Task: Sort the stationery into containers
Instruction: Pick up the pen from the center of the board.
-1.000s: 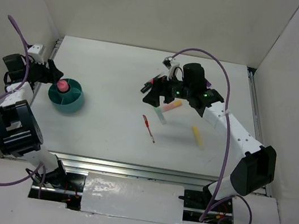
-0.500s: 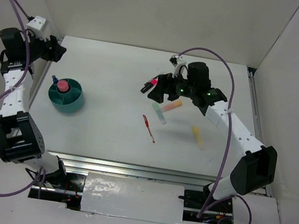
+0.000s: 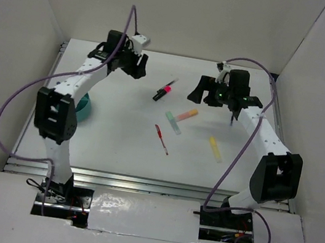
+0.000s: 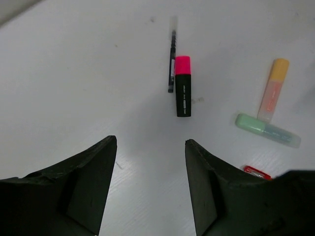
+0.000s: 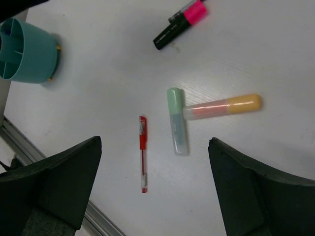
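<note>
Two sets of jaws open, empty: left gripper (image 3: 139, 67) and right gripper (image 3: 199, 91) above worktop (image 3: 116, 135), pink highlighter (image 3: 164, 91) lying between them.

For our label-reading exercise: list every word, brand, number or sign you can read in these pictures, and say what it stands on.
No text is readable in any view.
Pink-capped black highlighter: pale printed marks along the barrel, too blurred to read.
Thin dark pen: tiny marks, too small to read.
Red pen, green highlighter, orange highlighter, teal cup: no lettering visible.
</note>
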